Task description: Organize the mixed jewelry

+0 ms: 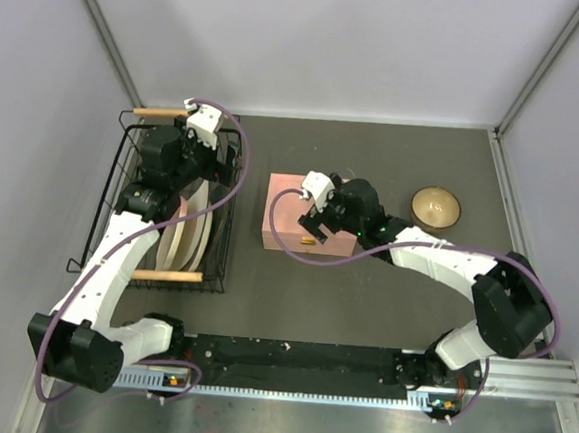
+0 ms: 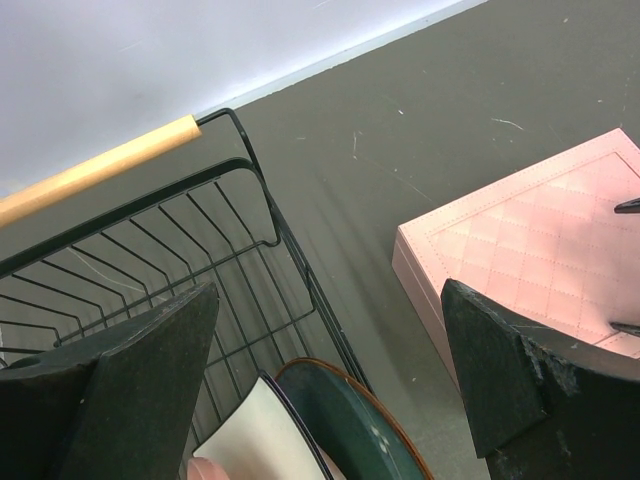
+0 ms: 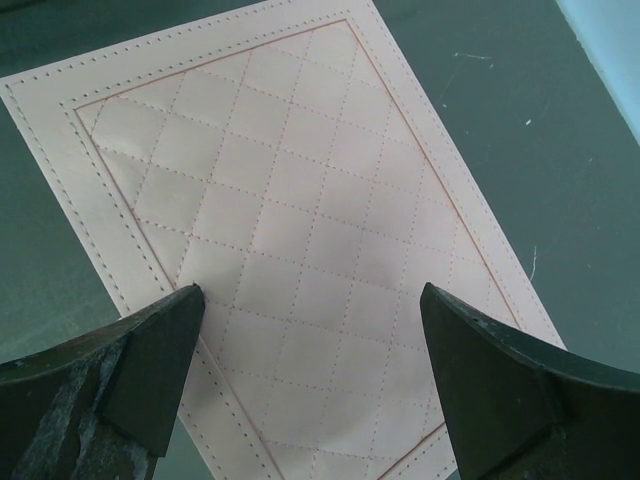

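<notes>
Right fingers point(image 3: 500, 390) apart over pink box point(image 3: 290, 220) | left fingers point(image 2: 150, 380) apart above rack point(image 2: 100, 165)

Pink box point(image 3: 300, 220) is diamond-quilted; table point(image 1: 365, 283) is dark grey.

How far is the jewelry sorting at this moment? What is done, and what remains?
Nothing looks done yet: the pink box is closed, and no jewelry shows in any view. In hand: the right hand hovers open over the box lid, holding nothing. The left hand is open above the wire rack, also holding nothing. Left: opening the box, then probably all of the sorting.
</notes>
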`<action>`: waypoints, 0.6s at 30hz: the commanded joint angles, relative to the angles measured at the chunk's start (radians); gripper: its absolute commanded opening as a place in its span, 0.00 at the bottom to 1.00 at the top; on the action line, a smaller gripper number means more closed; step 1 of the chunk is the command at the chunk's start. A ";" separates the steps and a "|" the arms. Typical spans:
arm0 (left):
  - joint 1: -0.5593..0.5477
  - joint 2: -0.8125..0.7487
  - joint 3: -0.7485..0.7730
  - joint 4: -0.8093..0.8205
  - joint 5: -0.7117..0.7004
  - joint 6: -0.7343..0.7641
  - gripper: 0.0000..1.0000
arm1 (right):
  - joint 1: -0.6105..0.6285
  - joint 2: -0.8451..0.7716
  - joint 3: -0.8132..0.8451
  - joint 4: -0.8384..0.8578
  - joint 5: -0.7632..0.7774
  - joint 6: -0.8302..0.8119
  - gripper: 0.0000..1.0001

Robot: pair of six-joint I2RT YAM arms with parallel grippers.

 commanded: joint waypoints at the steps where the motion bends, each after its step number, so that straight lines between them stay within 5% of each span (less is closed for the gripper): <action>1: 0.007 -0.021 -0.001 0.043 -0.015 0.010 0.99 | 0.025 0.017 -0.100 -0.137 0.019 -0.042 0.92; 18: 0.007 -0.013 0.013 0.031 -0.006 0.004 0.99 | 0.052 -0.104 -0.077 -0.272 0.023 0.008 0.91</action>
